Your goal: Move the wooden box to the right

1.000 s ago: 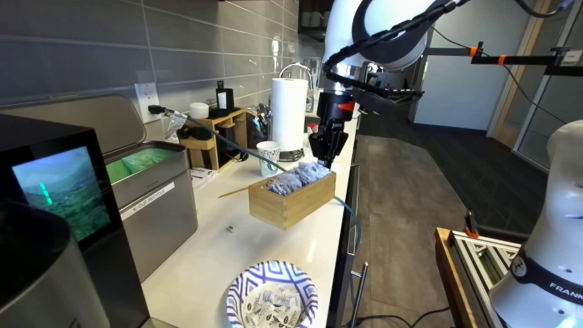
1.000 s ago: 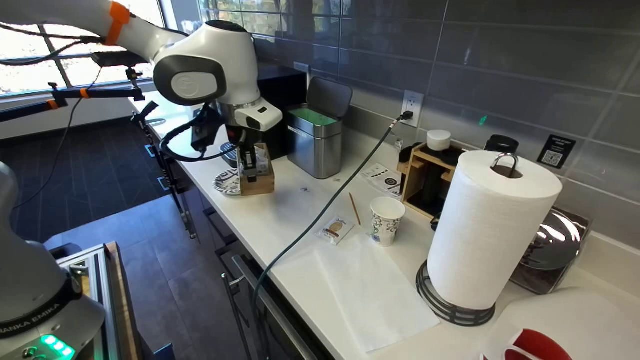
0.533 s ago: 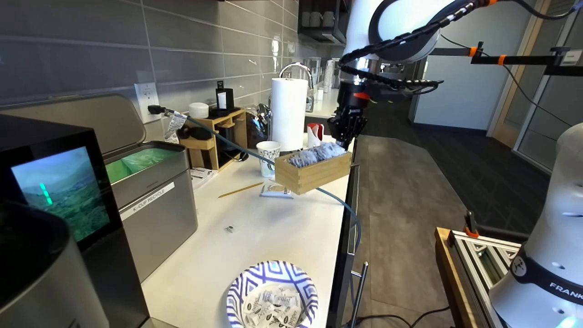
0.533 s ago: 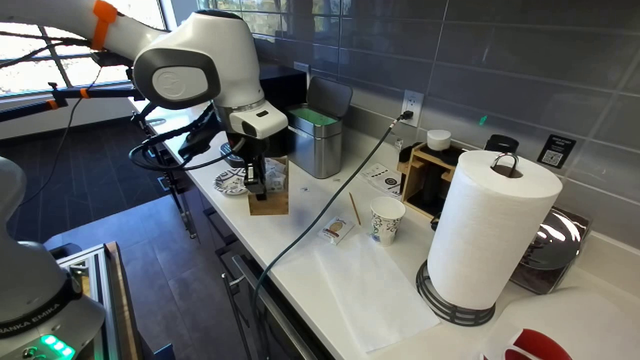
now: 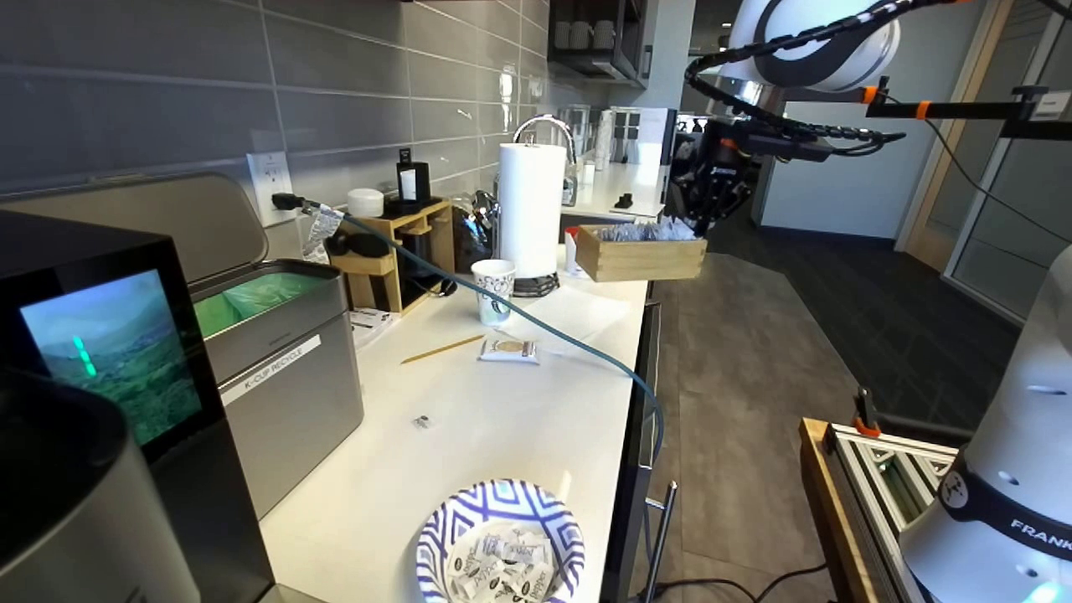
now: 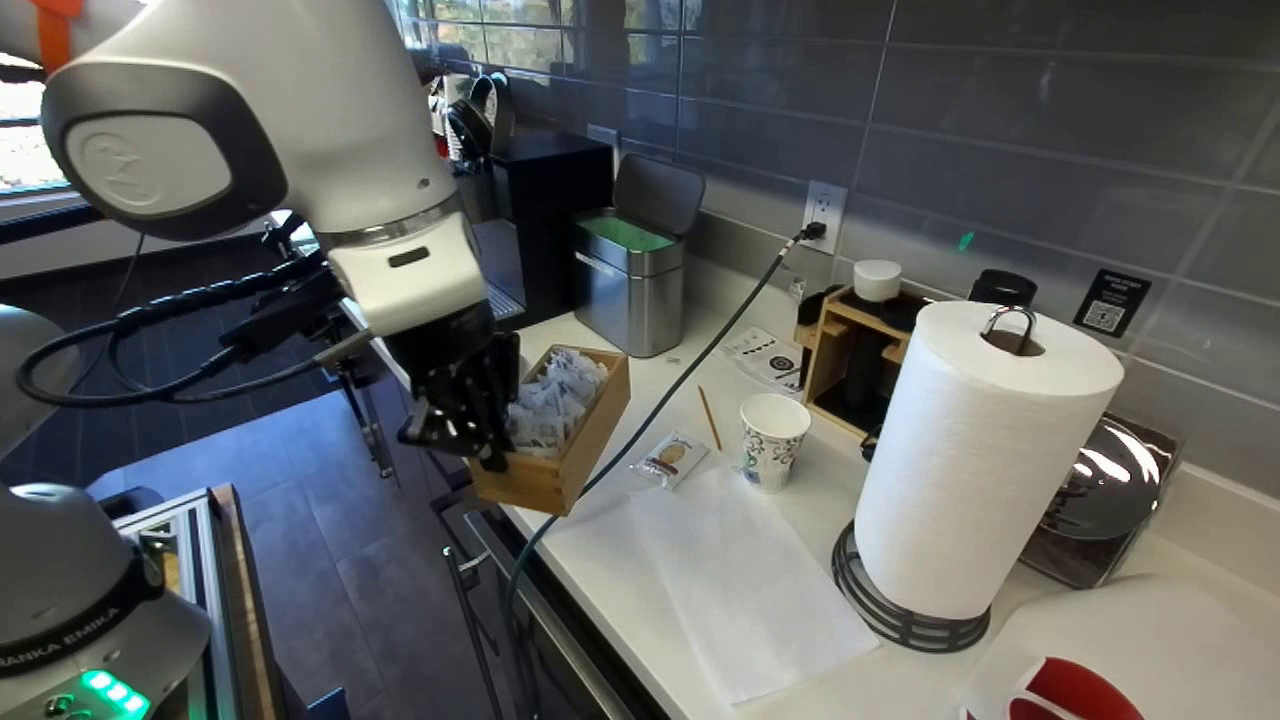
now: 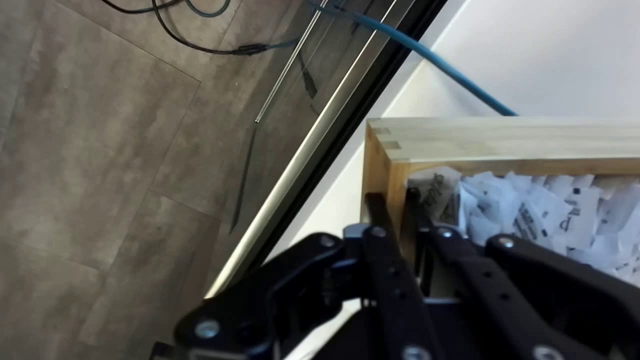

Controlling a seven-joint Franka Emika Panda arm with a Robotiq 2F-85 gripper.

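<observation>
The wooden box (image 5: 641, 261) is pale, long and open-topped, filled with small white packets. It is held in the air above the counter's front edge, partly out over the floor. It also shows in an exterior view (image 6: 598, 430), where it looks slightly tilted, and in the wrist view (image 7: 500, 142). My gripper (image 7: 395, 197) is shut on the box's short end wall, one finger outside and one inside among the packets. In both exterior views the gripper (image 5: 702, 224) (image 6: 498, 455) is at the near-floor end of the box. The fingertips are partly hidden.
A blue cable (image 6: 690, 370) crosses the counter below the box and hangs over the edge. A paper cup (image 6: 772, 440), a small packet (image 6: 672, 458), a white sheet (image 6: 750, 590) and a paper towel roll (image 6: 985, 470) stand or lie farther along. The patterned plate (image 5: 435, 544) is at the opposite end.
The gripper has carried the box along the counter, away from the patterned plate and toward the paper towel roll, and outward over the front edge. The box has also turned and risen.
</observation>
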